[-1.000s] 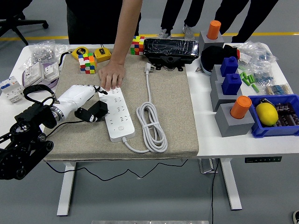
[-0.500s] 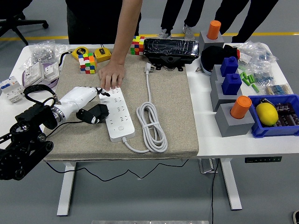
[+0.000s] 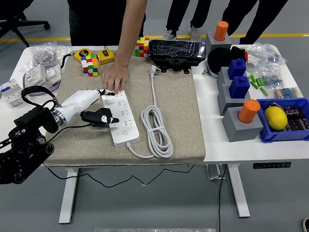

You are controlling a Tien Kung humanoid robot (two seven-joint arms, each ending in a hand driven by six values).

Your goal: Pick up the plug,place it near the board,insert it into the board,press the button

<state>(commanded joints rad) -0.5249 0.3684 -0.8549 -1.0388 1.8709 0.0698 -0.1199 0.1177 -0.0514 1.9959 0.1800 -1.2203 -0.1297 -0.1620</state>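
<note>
Head view: the left hand, white-shelled on a black arm, grips the black plug and holds it against the left edge of the white board, which lies on a beige mat over the worktop. A person's hand presses down on the board's far end. The board's white cable lies coiled just beside it on the right.

lemon in blue bin | Rubik's cube on mat
</note>
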